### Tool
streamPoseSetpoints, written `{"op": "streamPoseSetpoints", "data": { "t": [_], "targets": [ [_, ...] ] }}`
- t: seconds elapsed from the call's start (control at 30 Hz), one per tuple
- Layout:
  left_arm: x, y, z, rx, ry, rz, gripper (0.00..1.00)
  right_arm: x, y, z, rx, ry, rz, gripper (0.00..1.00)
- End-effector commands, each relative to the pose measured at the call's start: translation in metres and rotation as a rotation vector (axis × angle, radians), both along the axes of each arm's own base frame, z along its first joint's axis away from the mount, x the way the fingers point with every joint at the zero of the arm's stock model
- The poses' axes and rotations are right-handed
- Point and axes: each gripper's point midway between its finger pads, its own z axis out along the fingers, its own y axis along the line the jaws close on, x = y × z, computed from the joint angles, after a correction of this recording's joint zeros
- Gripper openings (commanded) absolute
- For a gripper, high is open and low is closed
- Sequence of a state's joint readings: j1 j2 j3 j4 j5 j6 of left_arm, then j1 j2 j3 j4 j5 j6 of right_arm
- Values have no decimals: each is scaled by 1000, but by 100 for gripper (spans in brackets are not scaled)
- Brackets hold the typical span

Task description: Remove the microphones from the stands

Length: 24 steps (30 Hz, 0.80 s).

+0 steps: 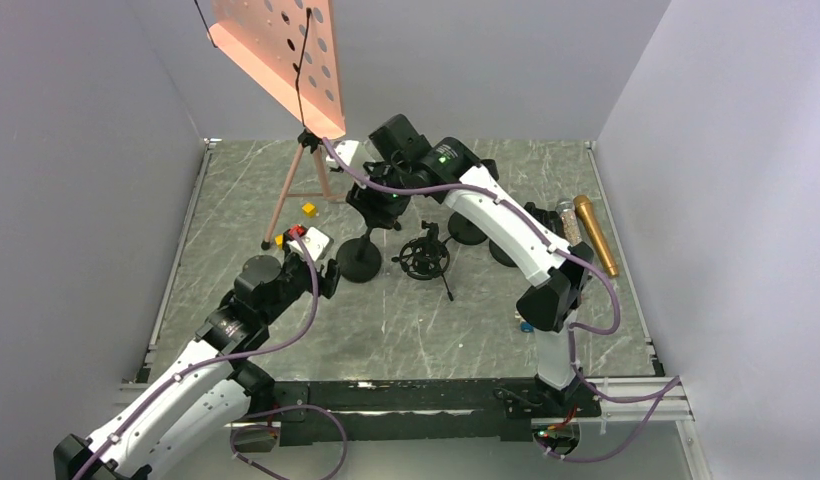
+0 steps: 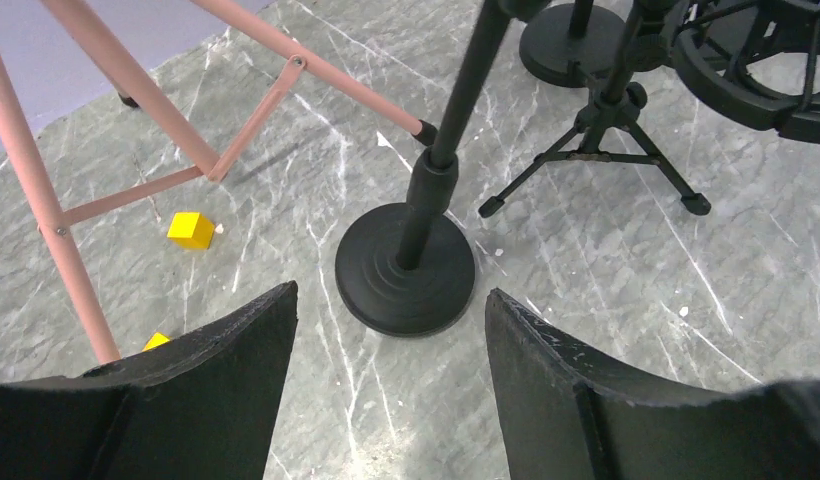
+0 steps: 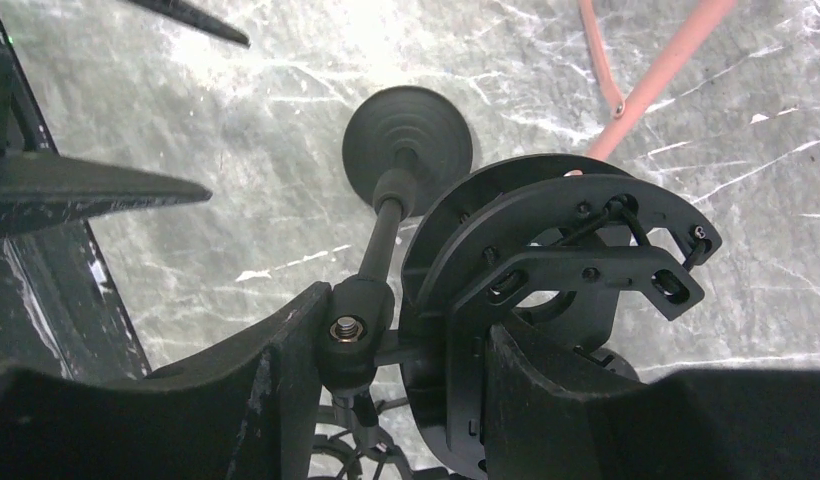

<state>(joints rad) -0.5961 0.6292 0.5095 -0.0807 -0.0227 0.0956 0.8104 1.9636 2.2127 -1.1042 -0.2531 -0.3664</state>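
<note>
Gripping the cradle atop the stand with half-closed fingers, the right gripper is nearest the gold microphone, which lies flat at the table's right edge, lengthwise front to back, while the left gripper hangs open and empty low beside the same stand.

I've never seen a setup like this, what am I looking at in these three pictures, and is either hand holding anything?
Two robot arms are bolted to a marbled table. One picture looks down from above; the other two come from cameras on the wrists. The left hand is open and empty, facing a black round-base stand. The right hand grips the black shock mount atop a stand. Also there: a pink music stand, yellow blocks, a small tripod, and a gold microphone lying on the table's right side.
</note>
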Motion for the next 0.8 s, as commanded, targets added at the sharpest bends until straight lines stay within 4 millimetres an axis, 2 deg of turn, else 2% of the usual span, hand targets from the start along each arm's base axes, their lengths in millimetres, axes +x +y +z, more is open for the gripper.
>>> {"op": "streamPoseSetpoints", "data": {
  "t": [0.0,0.2,0.3,0.67,0.77],
  "targets": [
    [6,9,4,-23,-16,52,72,-2,-10,-4,-77,-47,55,0],
    [7,11,3,-40,-14,64,72,-8,-2,-59,-160,27,124,0],
    [6,14,1,-44,1,75,72,-9,5,-79,-194,40,154,0],
    [2,29,-8,-39,42,127,71,-16,17,-126,-290,51,217,0],
    [1,32,-12,-39,51,136,71,-20,18,-140,-319,84,235,4]
  ]
}}
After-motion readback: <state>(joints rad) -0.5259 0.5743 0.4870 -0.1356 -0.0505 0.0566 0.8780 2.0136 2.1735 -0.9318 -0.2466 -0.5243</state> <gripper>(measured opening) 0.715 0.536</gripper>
